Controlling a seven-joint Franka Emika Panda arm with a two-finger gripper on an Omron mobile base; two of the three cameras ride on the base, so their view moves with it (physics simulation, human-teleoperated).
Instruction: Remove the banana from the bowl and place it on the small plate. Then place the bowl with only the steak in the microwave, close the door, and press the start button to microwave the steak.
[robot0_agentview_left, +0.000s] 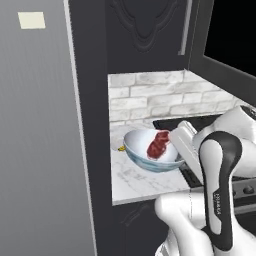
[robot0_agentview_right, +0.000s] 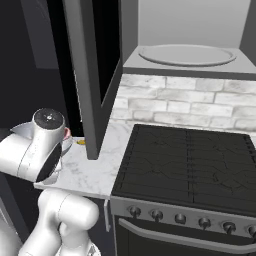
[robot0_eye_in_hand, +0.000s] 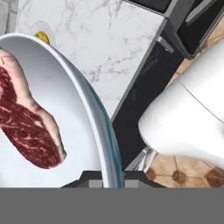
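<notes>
The white bowl (robot0_agentview_left: 142, 152) with its pale blue outside hangs tilted just above the marble counter (robot0_agentview_left: 135, 182), and the dark red steak (robot0_agentview_left: 158, 145) lies inside it. My gripper (robot0_agentview_left: 176, 146) is shut on the bowl's right rim. In the hand view the rim (robot0_eye_in_hand: 94, 113) runs down between my fingertips (robot0_eye_in_hand: 107, 178), with the steak (robot0_eye_in_hand: 26, 127) to its left. The banana (robot0_eye_in_hand: 42, 36) lies beyond the bowl on the small plate (robot0_eye_in_hand: 43, 27), mostly hidden; a yellow tip (robot0_agentview_left: 120, 148) shows. The microwave (robot0_agentview_right: 187, 60) sits above with its door (robot0_agentview_right: 85, 75) swung open.
A black stove (robot0_agentview_right: 190, 160) adjoins the counter on the right, its knobs (robot0_agentview_right: 180, 218) along the front. A grey turntable (robot0_agentview_right: 187, 54) lies in the microwave cavity. A tall grey panel (robot0_agentview_left: 40, 150) and dark cabinet (robot0_agentview_left: 95, 125) stand to the left. My arm's links (robot0_agentview_left: 220, 190) crowd the counter's front edge.
</notes>
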